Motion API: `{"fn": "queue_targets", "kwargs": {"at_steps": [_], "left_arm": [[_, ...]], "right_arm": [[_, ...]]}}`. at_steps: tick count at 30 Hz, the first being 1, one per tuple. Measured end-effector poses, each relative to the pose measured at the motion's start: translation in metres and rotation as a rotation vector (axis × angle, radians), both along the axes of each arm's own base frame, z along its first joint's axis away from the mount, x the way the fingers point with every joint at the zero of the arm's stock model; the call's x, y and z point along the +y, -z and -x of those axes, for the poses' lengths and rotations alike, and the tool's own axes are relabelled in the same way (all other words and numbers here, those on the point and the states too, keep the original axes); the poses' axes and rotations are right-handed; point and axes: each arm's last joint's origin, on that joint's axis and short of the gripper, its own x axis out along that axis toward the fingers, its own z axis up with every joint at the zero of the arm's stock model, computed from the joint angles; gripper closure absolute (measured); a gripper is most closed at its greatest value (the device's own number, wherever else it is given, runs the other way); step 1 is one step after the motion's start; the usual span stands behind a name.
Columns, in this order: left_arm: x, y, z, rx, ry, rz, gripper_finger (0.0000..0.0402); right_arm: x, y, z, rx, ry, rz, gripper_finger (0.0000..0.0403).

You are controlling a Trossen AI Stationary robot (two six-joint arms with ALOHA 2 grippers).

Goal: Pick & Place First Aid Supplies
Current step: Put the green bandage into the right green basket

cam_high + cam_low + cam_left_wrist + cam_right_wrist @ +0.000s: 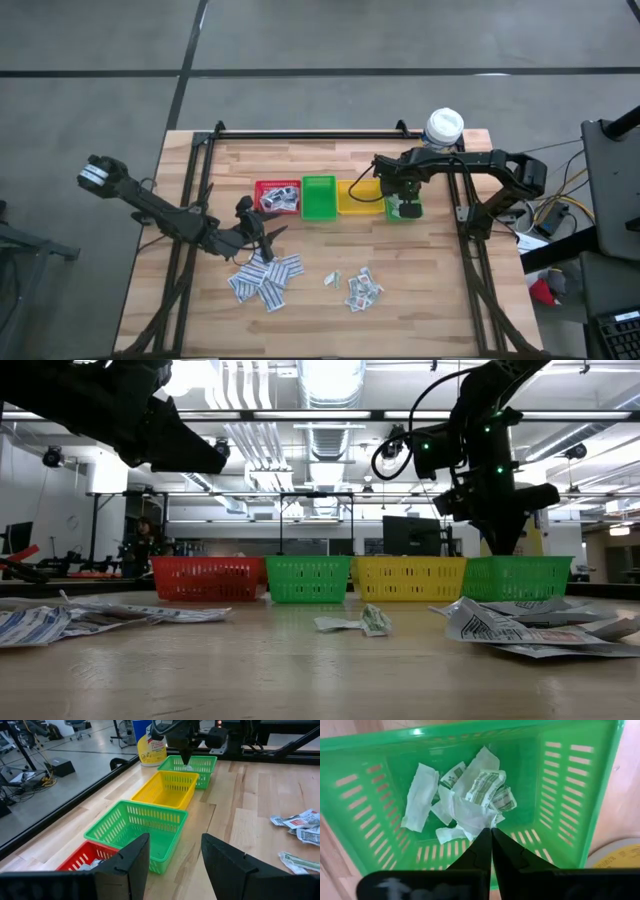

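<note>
Four small bins stand in a row at mid table: red (278, 197), green (319, 197), yellow (360, 197) and a smaller green bin (405, 207) at the right end. Loose first aid supplies lie flat on the near half of the table: a pile of white packets (265, 280) and a smaller pile (362, 288). My right gripper (491, 831) points down over the right green bin (380, 795), shut, with a white packet at its tips; several packets (487, 787) lie on the bin's floor. My left gripper (175, 860) hangs open and clear above the table, between the red bin and the larger pile. My right gripper pinches a white packet by its edge (479, 822) at the very tips of its two fingers, coming from above and pointing down. The packet hangs below the tips inside the right green bin's opening; whether it rests on the packets beneath, I cannot tell.
A white-capped bottle with a yellow label (444, 126) stands at the far right corner behind the bins. A dark frame rail (310, 133) runs along the table's far edge. Bare wood lies between the bins and the piles.
</note>
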Motion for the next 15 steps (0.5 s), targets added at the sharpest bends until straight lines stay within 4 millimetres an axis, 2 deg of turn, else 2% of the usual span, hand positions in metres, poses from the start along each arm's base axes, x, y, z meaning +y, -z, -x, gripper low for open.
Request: {"fn": "queue_targets", "kwargs": {"at_steps": [6, 15], "left_arm": [[0.0, 0.0, 0.0, 0.0, 0.0, 0.0, 0.0221], [0.0, 0.0, 0.0, 0.0, 0.0, 0.0, 0.0221]], "right_arm": [[0.0001, 0.0, 0.0, 0.0, -0.002, 0.0, 0.0381], [-0.0002, -0.0018, -0.0007, -0.001, 0.009, 0.004, 0.0306]]}}
